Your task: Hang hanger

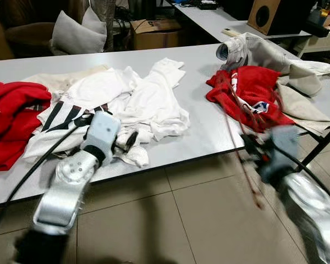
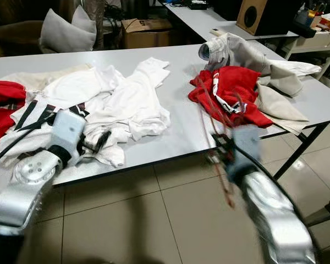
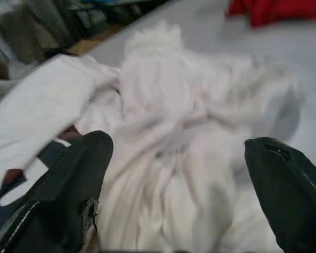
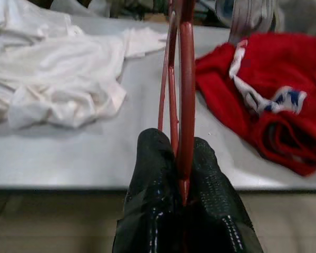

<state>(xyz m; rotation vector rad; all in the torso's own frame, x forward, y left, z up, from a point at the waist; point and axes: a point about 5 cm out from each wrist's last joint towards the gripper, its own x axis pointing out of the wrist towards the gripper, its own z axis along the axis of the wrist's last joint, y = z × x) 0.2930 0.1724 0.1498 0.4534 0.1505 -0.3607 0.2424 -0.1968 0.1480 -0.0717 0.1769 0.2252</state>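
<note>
a: so what's the room like?

b: long pale grey table (image 1: 198, 126) on black legs, over a floor of beige square tiles (image 1: 170, 220). behind it, at twelve o'clock, a brown cardboard box (image 1: 154, 33); at eleven, a grey cushion (image 1: 77, 33) on a dark chair; at one o'clock, a wooden speaker box (image 1: 275, 15) on a second table.

a: and on the surface?

b: heaps of clothes. a crumpled white shirt pile (image 1: 137, 104) mid-table, a black-and-white striped garment (image 1: 60, 118) at its nine o'clock side, and a red garment (image 1: 8, 118) at the far left edge. toward three o'clock lies a red jersey with white trim (image 1: 250, 93), with a beige-grey jacket (image 1: 280, 66) partly touching it.

a: the hanger?

b: the thin red wire hanger (image 4: 181, 79) is in the right gripper (image 4: 185, 163), whose black fingers are pinched tight on its middle just off the table's near edge. the hanger runs up toward the red jersey; it's blurred in the head views.

a: the other arm?

b: the left gripper (image 3: 179, 174) hangs over the near edge of the white shirt pile, fingers spread wide apart, nothing between them.
</note>
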